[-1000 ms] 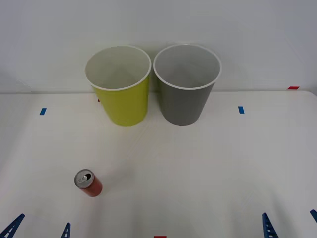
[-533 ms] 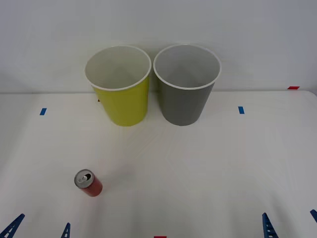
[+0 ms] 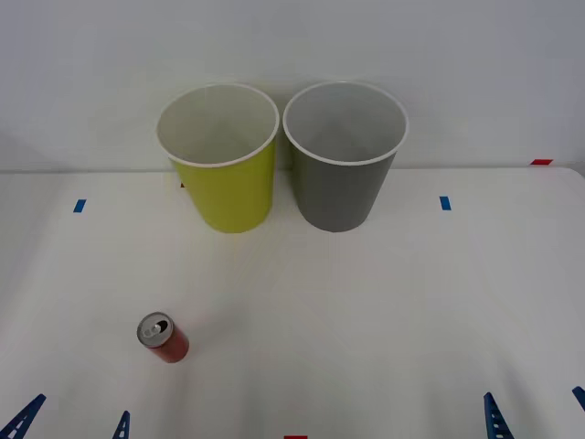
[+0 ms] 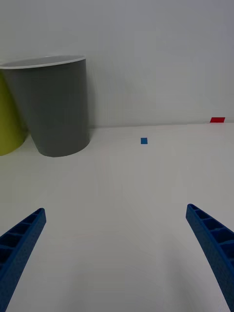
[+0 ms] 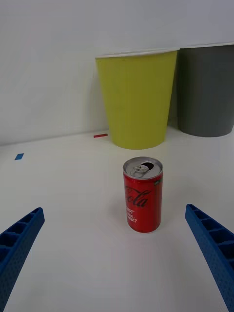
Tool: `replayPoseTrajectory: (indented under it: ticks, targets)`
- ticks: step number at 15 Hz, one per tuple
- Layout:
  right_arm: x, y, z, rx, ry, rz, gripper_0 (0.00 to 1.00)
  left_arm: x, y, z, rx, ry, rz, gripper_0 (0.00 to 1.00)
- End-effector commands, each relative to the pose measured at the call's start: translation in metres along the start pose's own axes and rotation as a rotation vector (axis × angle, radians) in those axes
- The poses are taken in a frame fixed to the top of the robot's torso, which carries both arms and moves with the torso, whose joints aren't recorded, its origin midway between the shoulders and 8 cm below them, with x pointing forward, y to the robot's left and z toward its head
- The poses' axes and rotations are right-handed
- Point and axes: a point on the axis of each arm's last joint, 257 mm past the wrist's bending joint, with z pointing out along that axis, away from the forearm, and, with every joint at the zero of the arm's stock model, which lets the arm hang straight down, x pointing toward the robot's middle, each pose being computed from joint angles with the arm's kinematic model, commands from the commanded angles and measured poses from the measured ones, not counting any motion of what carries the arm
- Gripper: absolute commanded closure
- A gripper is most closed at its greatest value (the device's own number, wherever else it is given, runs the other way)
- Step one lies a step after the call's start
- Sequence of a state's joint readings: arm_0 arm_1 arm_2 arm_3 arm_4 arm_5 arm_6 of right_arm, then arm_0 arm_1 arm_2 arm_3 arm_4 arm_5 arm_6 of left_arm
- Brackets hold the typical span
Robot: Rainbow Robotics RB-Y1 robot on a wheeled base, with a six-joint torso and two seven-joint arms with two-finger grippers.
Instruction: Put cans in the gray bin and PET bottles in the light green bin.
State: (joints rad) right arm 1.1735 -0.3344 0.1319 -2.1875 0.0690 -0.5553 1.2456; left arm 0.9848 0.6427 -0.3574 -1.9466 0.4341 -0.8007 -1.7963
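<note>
White table (image 3: 366,320), plain pale wall behind it; your stock on this surface reads as follows.

Bins, two. You have the light green bin (image 3: 224,174) at the far side, left of centre, upright, white rim, white inside, with nothing showing in the part of the interior you can see. Just beside it on the right stands the gray bin (image 3: 343,169), upright, white rim, pale inside, likewise showing no contents from above. The two stand very close at the rims; whether they touch you cannot tell.

Cans, one. You find the red can (image 3: 164,337) upright on the near left of the table, silver top with the pull-tab opening already open, well apart from both bins. In the left wrist view the can (image 5: 142,194) stands between the two blue fingers and a little beyond them, with the light green bin directly behind it farther off.

Grippers, two. Your left gripper (image 3: 71,422) sits at the near left edge, fingers spread wide, holding nothing. Your right gripper (image 3: 535,413) sits at the near right edge, fingers also spread wide and unloaded, facing the gray bin across bare table.

Markers: blue tape squares, two, one left (image 3: 79,206) and one right (image 3: 445,203); red tape pieces at the far right (image 3: 541,162) and at the near edge (image 3: 294,437).

Nothing stands between the can and either bin.
</note>
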Motion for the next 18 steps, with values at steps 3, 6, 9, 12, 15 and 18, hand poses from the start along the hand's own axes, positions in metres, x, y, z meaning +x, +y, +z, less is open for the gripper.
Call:
replayPoseTrajectory:
  ticks: [3,6,9,12,15,18]
  targets:
    - [0.0,0.0,0.0,0.0,0.0,0.0,0.0,0.0,0.0,0.0,0.0,0.0,0.0,0.0]
    - [0.0,0.0,0.0,0.0,0.0,0.0,0.0,0.017,0.0,-0.001,0.012,0.026,0.009,0.0]
    - [0.0,0.0,0.0,0.0,0.0,0.0,0.0,0.017,0.006,0.002,0.073,0.008,0.056,0.0]
    - [0.0,0.0,0.0,0.0,0.0,0.0,0.0,0.032,0.002,0.007,0.184,0.03,0.081,0.0]
    - [0.0,0.0,0.0,0.0,0.0,0.0,0.0,0.042,0.003,0.02,0.251,-0.011,0.096,0.0]
    - [0.0,0.0,0.0,0.0,0.0,0.0,0.0,0.048,-0.001,0.039,0.299,-0.017,0.079,0.0]
